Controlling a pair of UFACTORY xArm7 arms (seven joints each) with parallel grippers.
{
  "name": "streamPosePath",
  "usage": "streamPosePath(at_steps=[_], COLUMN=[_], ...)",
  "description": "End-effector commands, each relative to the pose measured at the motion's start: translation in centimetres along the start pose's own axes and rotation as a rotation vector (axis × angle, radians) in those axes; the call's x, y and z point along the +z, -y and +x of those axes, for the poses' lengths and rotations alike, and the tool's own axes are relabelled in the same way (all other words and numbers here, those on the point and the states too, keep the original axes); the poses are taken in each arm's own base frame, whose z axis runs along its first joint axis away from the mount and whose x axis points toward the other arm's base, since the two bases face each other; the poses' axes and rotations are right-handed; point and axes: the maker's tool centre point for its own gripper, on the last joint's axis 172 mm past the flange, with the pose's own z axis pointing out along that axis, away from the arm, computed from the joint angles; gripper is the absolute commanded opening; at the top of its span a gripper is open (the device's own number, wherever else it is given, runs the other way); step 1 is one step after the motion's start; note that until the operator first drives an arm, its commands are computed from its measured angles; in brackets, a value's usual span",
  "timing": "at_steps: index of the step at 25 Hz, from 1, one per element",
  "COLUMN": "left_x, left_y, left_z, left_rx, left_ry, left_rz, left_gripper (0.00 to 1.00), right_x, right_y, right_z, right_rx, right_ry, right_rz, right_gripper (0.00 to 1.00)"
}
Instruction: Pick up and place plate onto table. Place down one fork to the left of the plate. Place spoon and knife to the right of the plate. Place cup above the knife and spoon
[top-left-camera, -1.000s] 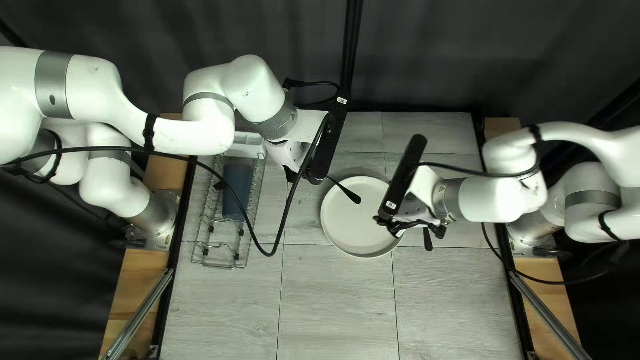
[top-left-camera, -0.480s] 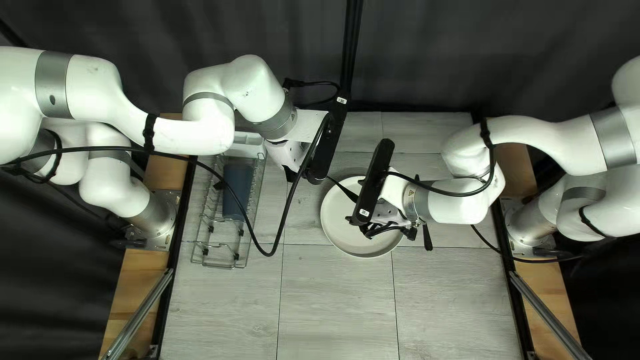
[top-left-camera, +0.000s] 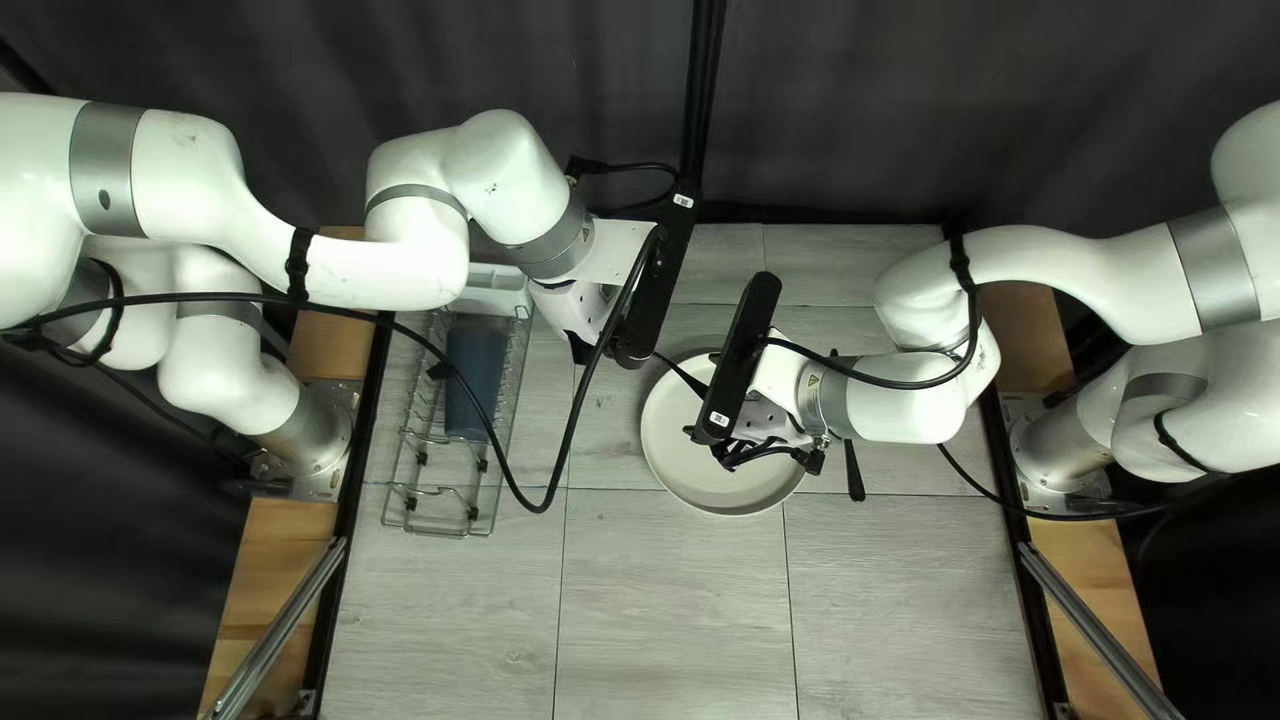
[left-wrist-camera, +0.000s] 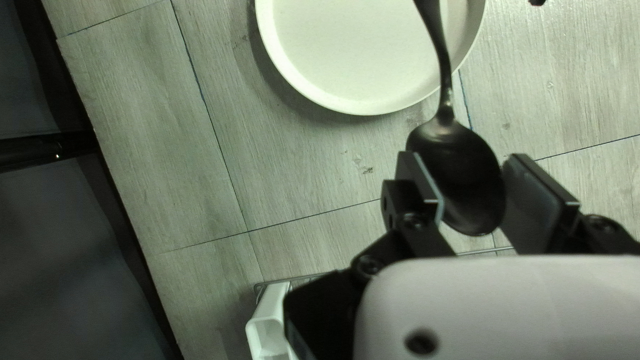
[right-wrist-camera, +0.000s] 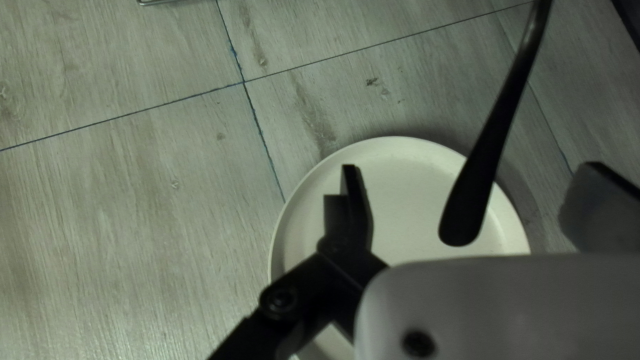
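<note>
- Bkgd: a dark curtain [top-left-camera: 560, 80] hangs behind the table [top-left-camera: 667, 600], whose surface is of pale wood-look boards, w/ the plate [top-left-camera: 714, 474] set flat on it.
- L gripper [left-wrist-camera: 467, 167], above the table beside the plate, is clenched on the spoon [left-wrist-camera: 463, 180] by its bowl. Thus the handle reaches out over the plate, free to be taken, I think.
- R gripper [right-wrist-camera: 473, 168], above the plate, is released: its two fingers stand wide on both sides of the spoon's handle, w/o touching it. Prob. this is a handover, b/c the spoon must go to the plate's right, the R arm's side.
- To the right of the plate lies a dark handle [top-left-camera: 855, 474]; poss. the knife, but its type I cannot tell.
- Well to the left of the plate: the wire rack [top-left-camera: 474, 534] w/ a blue item [top-left-camera: 487, 367] inside. Fork & cup I cannot make out.
- Next, R should close firmly before L lets go, otherwise the spoon may drop onto the plate.
</note>
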Motion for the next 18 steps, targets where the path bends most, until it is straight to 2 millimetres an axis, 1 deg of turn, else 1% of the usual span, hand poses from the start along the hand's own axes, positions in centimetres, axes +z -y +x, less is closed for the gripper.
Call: streamPosePath(at_steps=[1,4,8,9,10,18], left_x=[0.00,0.00,0.00,0.00,0.00,0.00], left_y=[0.00,0.00,0.00,0.00,0.00,0.00], left_z=[0.00,0.00,0.00,0.00,0.00,0.00], left_rx=[0.000,0.000,0.000,0.000,0.000,0.000], left_ry=[0.000,0.000,0.000,0.000,0.000,0.000], left_rz=[0.000,0.000,0.000,0.000,0.000,0.000], left_gripper=[0.00,0.00,0.00,0.00,0.00,0.00], right_x=[0.43,0.79,0.90,0.90,0.90,0.90], right_y=[-0.25,-0.48,-0.54,-0.54,-0.54,-0.54], right_z=[0.77,1.51,1.74,1.74,1.74,1.74], right_rx=[0.000,0.000,0.001,0.001,0.001,0.001], right_ry=[0.002,0.004,0.004,0.004,0.004,0.004], right_rz=[-0.011,-0.016,-0.016,-0.016,-0.016,-0.016], right_gripper=[1.00,1.00,1.00,0.74,0.00,0.00])
